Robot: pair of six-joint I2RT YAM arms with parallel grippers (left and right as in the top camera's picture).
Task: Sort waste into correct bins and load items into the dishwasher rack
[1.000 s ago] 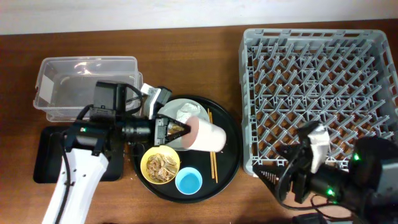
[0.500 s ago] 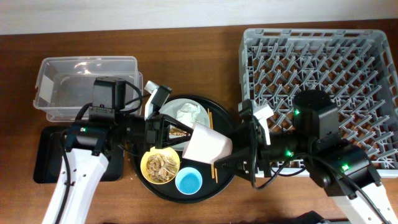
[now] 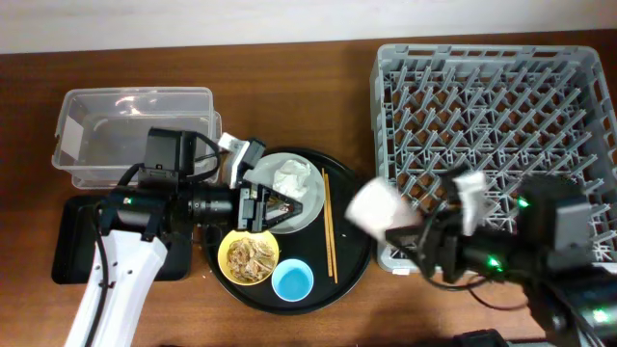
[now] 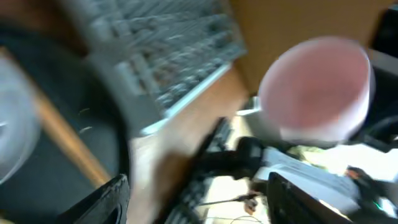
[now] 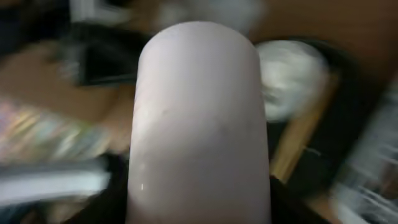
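Note:
My right gripper is shut on the small pink cup and holds it in the air between the round black tray and the dishwasher rack. In the right wrist view the pink cup fills the space between the jaws of the right gripper. My left gripper stands open and empty over the grey-green plate, which carries the white tissue. The left wrist view looks across at the pink cup beyond the left gripper. Chopsticks, a yellow bowl of scraps and a blue cup lie on the tray.
The large round black tray sits left of the rack. A clear plastic tub stands at the back left. A shallow black tray lies under my left arm. The rack's front left corner is close to the held cup.
The pink cup passed from my left gripper to my right. The left jaws opened and stayed over the plate. The right arm carried the cup rightward toward the rack.

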